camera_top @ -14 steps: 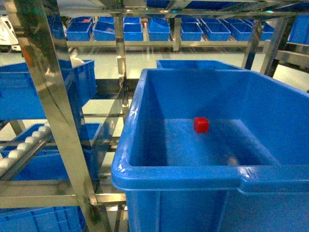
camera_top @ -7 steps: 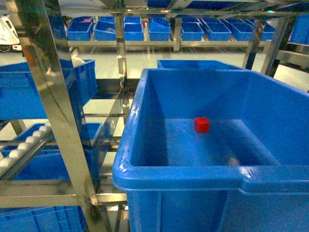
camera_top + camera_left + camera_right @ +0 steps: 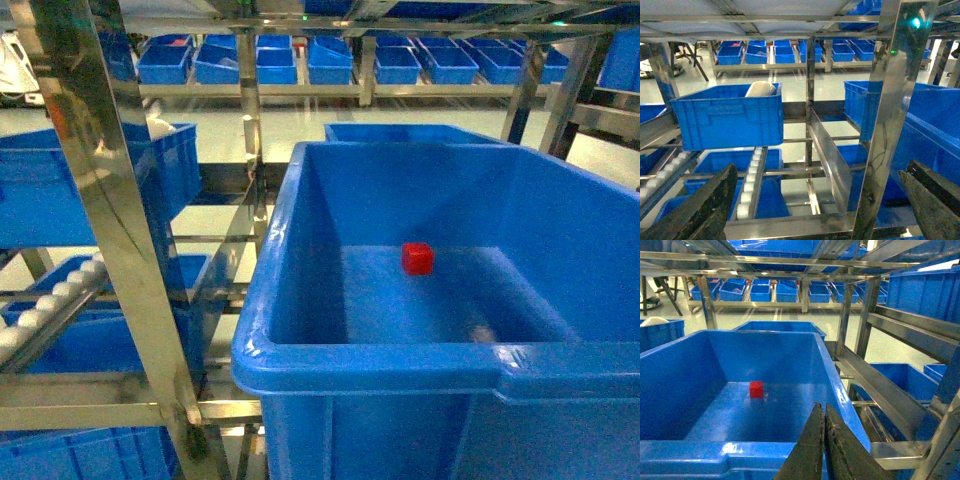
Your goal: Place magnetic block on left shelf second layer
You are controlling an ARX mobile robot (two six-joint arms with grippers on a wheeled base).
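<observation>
Ahead of the right gripper (image 3: 824, 440) and a little to its left, the magnetic block (image 3: 756, 389) rests on the floor of the large deep blue bin (image 3: 670, 355), well apart from the fingertips and touching none of the bin walls. It is a small red cube, so it has no long axis; it sits flat on one face, and in the right wrist view one face is turned almost squarely toward the camera. In the head view the magnetic block (image 3: 417, 258) shows its top face and a front face, lying near the middle of the bin floor, closer to the far wall than to the thick near rim (image 3: 400, 362). The right gripper is closed, its two dark fingers pressed together with nothing between them, and it hangs just above the near rim of the bin. The left gripper (image 3: 812, 210) is wide open and empty, its fingers (image 3: 700, 210) at the two lower corners of the left wrist view, facing the steel rack upright (image 3: 892, 115). Beyond this gripper, to its left, a smaller blue bin (image 3: 730, 120) sits on a rack level with a white object (image 3: 761, 89) inside it.
</observation>
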